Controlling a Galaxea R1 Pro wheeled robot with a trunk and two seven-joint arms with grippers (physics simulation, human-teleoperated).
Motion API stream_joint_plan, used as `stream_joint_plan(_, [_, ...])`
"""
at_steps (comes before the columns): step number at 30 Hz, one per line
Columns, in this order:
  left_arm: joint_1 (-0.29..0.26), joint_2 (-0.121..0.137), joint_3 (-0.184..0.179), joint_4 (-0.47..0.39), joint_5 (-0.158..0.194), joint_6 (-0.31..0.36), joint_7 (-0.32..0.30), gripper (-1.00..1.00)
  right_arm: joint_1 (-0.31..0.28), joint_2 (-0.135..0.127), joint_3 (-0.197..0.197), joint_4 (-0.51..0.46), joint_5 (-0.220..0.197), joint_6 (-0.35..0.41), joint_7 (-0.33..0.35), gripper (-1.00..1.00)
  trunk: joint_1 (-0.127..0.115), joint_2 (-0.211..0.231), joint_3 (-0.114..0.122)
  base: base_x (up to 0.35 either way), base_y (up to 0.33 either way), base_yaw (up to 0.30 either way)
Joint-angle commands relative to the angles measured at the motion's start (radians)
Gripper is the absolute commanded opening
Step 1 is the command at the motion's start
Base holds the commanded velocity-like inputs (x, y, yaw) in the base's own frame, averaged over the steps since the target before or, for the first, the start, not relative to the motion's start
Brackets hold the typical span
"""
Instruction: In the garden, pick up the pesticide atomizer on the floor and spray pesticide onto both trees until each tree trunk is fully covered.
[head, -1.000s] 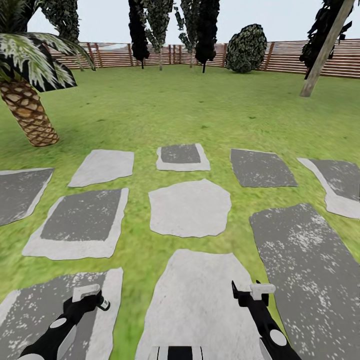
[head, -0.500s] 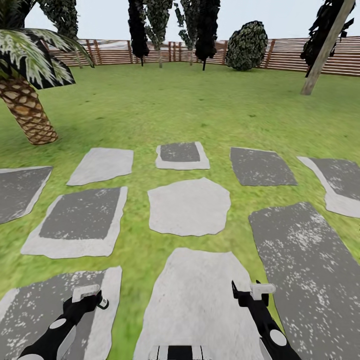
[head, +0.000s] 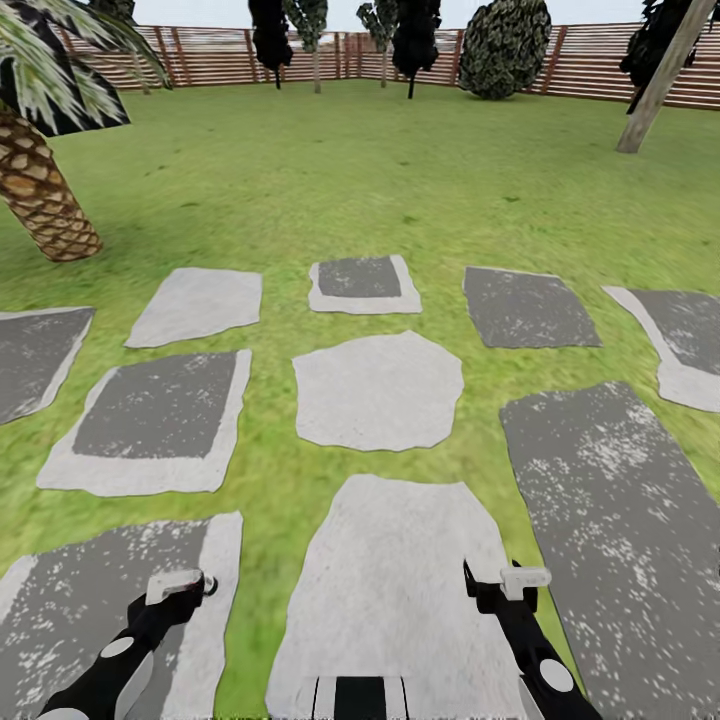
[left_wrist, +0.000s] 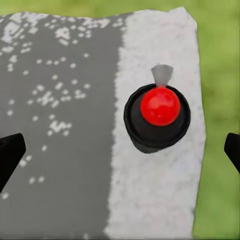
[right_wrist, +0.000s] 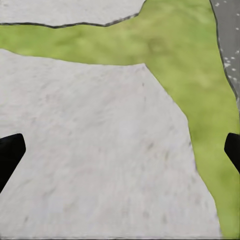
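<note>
Garden lawn, grey stepping stones, slat fence behind. Pesticide atomizer stands on stone beneath left gripper, red tip up. Both grippers wide, empty; right gripper over bare stone. Risk: off-centre descent knocks bottle over.

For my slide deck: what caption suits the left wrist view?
Left gripper open above a grey stepping stone, where a round dark object with a red top sits.

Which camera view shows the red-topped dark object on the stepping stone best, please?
The left wrist view: the red-topped dark object sits large and sharp ahead of the open left gripper. The head view gives a tiny speck beside that gripper.
</note>
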Motion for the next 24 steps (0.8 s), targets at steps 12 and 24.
stream_joint_plan(12, [-0.001,-0.001,0.006,-0.001,-0.001,-0.004,-0.005,1.0,0.0,0.0,0.0,0.002,0.0,-0.003,-0.001,1.0,0.001,-0.001,-0.015,0.0,0.0,-0.062])
stream_joint_plan(24, [-0.001,-0.001,0.006,0.001,-0.001,-0.066,-0.005,1.0,0.0,0.0,0.0,0.002,0.0,-0.004,-0.001,1.0,0.005,-0.003,-0.058,0.0,0.0,-0.118])
